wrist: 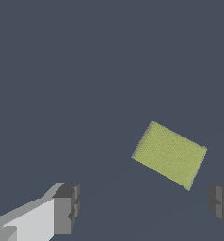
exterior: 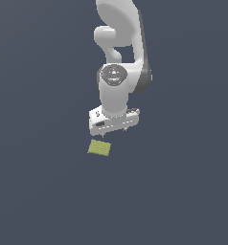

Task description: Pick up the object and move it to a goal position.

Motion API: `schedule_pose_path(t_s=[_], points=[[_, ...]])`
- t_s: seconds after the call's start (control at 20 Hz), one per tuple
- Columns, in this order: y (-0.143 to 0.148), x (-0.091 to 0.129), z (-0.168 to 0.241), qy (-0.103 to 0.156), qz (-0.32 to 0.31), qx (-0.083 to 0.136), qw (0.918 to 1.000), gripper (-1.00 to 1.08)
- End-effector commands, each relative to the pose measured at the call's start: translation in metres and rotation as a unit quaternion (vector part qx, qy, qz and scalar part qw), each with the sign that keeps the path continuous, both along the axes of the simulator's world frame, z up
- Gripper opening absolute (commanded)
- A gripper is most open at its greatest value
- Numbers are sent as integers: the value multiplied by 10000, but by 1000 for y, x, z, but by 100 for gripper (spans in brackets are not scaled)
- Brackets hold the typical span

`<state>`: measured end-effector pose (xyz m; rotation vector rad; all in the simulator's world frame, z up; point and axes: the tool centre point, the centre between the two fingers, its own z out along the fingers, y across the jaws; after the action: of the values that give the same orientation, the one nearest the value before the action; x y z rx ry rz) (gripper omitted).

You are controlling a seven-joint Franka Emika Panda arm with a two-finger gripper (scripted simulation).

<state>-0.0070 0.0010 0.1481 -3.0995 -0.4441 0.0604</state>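
The object is a small flat yellow-green rectangular block (exterior: 99,148) lying on the dark grey floor, just below and slightly toward the exterior view's left of my gripper (exterior: 115,131). The white arm hangs above it with the hand pointing down. In the wrist view the block (wrist: 169,154) lies turned at an angle, apart from both grey fingertips (wrist: 67,207). My gripper (wrist: 144,207) is open and empty, with a wide gap between the fingers, and it does not touch the block.
A plain dark grey floor (exterior: 183,191) fills both views. No goal marker shows.
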Motion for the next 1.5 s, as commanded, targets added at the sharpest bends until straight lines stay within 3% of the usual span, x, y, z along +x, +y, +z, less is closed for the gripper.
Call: schedule_pose_path(t_s=[0.0, 0.35, 0.7, 1.05, 1.45], points=[[-5, 1, -5, -8, 303, -2, 9995, 100], [-19, 3, -20, -30, 1187, 0, 9929, 100], [-32, 5, -34, -51, 2063, 10, 9785, 100], [-44, 6, -49, -75, 2924, 26, 9563, 100], [-58, 6, -65, -108, 3879, 50, 9216, 100]])
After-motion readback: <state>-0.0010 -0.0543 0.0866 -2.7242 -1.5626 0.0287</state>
